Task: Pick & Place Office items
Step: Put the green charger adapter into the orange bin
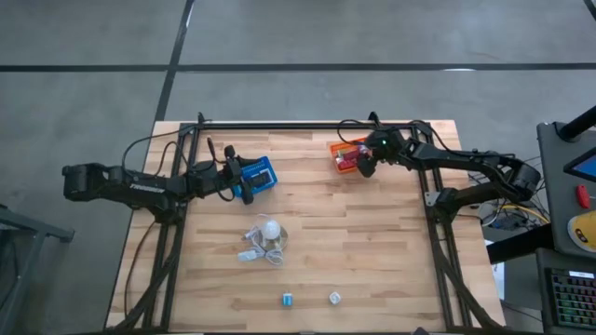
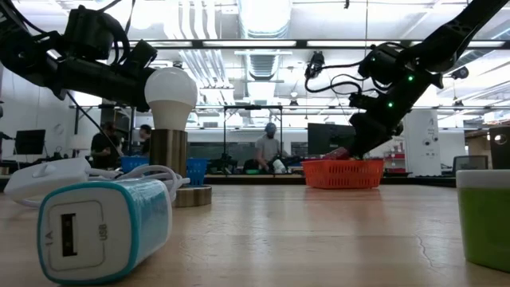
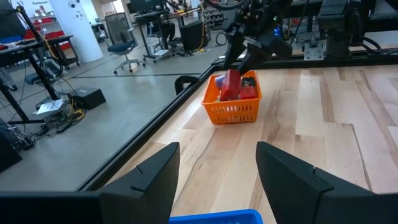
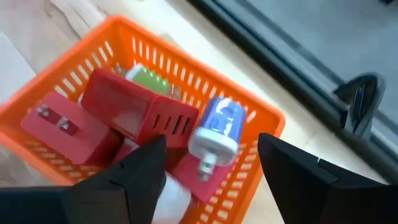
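My right gripper (image 4: pixel 211 142) is open above the orange basket (image 1: pixel 346 156) at the table's far side. Its fingers stand either side of a blue-and-white cylinder (image 4: pixel 217 127) without touching it. That piece lies on red blocks (image 4: pixel 134 106) inside the basket, beside a green piece (image 4: pixel 149 79). My left gripper (image 3: pixel 217 149) is open over the blue basket (image 1: pixel 258 177) on the table's left. A bluish bit (image 1: pixel 288 299) and a white cube (image 1: pixel 334 298) rest on the table near its near edge.
A white bulb on a base with a white cord (image 1: pixel 266 236) stands mid-table, between the baskets and the two loose pieces. In the low view a teal-and-white USB charger (image 2: pixel 103 227) and a green object (image 2: pixel 484 215) sit close to the camera. People show in the room beyond.
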Controlling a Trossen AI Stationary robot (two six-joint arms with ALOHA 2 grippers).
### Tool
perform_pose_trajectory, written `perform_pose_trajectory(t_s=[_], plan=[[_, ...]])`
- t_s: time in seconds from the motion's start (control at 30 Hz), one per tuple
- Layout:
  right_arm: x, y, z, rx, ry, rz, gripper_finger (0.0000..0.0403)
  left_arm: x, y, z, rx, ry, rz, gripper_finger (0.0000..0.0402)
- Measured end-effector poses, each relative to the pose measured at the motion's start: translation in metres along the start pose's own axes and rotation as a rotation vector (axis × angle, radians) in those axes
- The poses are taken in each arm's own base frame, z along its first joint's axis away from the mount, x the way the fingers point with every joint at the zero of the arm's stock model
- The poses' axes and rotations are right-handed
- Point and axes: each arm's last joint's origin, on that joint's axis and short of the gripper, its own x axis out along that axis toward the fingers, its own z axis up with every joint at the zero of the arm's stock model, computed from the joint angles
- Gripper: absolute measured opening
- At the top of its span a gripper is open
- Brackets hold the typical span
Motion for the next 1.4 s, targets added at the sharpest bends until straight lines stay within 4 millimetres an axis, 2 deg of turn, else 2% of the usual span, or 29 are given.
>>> perform_pose_trajectory(t_s=[0.2,0.4,0.7,0.83,0.97,1.1,1.2,1.3,1.4], plan=[[-0.004,0.003,0.008,-0.081,-0.080,0.015,0.0237,0.000,0.000,0.000,0.000,0.000,0.000,0.0216],[-0.021,0.031,0.007,-0.237,-0.118,0.266,0.0230,0.000,0.000,0.000,0.005,0.000,0.001,0.0216],[-0.055,0.105,-0.014,-0.450,-0.107,0.570,0.0230,0.000,0.000,-0.001,0.006,0.005,0.000,0.0216],[-0.081,0.142,-0.034,-0.532,-0.098,0.733,0.0231,-0.001,0.000,-0.002,0.010,0.007,0.000,0.0216],[-0.112,0.173,-0.052,-0.515,-0.074,0.858,0.0231,-0.001,0.000,-0.002,0.011,0.008,0.000,0.0216],[-0.139,0.200,-0.072,-0.467,-0.082,0.910,0.0233,-0.001,0.000,-0.002,0.011,0.008,0.000,0.0216],[-0.151,0.222,-0.089,-0.484,-0.089,0.897,0.0233,-0.001,0.000,-0.002,0.011,0.008,0.000,0.0216],[-0.151,0.244,-0.104,-0.517,-0.056,0.851,0.0233,-0.001,0.000,-0.002,0.011,0.007,0.000,0.0216],[-0.148,0.267,-0.110,-0.524,-0.021,0.820,0.0233,-0.001,0.000,-0.002,0.011,0.007,0.000,0.0216]])
